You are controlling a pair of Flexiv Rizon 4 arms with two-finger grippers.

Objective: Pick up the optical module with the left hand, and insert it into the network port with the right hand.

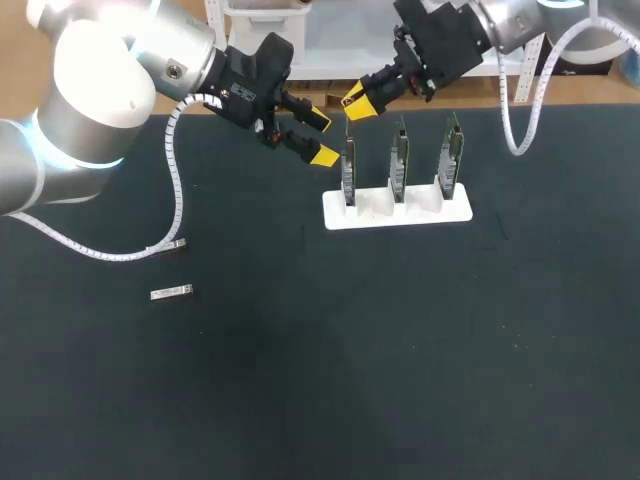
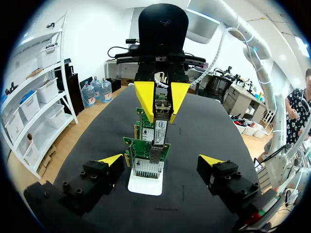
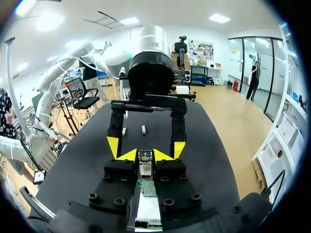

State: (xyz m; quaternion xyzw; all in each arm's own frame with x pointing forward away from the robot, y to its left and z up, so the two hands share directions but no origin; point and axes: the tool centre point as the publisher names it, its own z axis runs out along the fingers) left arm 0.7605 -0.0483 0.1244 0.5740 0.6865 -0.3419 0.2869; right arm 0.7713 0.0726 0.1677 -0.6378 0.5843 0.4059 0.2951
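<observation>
Our right gripper (image 3: 145, 156) is clenched on the module (image 2: 161, 126) (we judge it light, stiff, slippery; hold its sides) above the card (image 2: 146, 166); left gripper (image 1: 320, 138) released

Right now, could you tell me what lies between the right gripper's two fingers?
The optical module, clamped from both sides in the right gripper; the left wrist view shows it.

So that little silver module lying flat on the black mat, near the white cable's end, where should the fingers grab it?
Probably across its two long sides, near the middle, coming straight down from above. The module lies flat, a slim bar with bare mat along both long sides for the fingers.
</observation>
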